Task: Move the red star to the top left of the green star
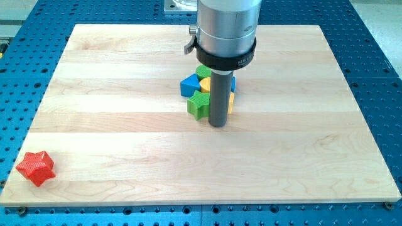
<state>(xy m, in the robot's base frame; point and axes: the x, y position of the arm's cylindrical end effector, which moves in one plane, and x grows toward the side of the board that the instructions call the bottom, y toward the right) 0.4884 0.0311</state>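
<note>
The red star lies at the board's bottom left corner, near the edge. The green star sits near the board's middle, at the lower left of a tight cluster of blocks. My tip rests on the board just right of and slightly below the green star, close to it or touching it. The rod and its silver mount hide the cluster's right part. The red star is far to the left of and below my tip.
In the cluster, a blue block lies above and left of the green star, a yellow block behind it, and a green block at the top. The wooden board lies on a blue perforated table.
</note>
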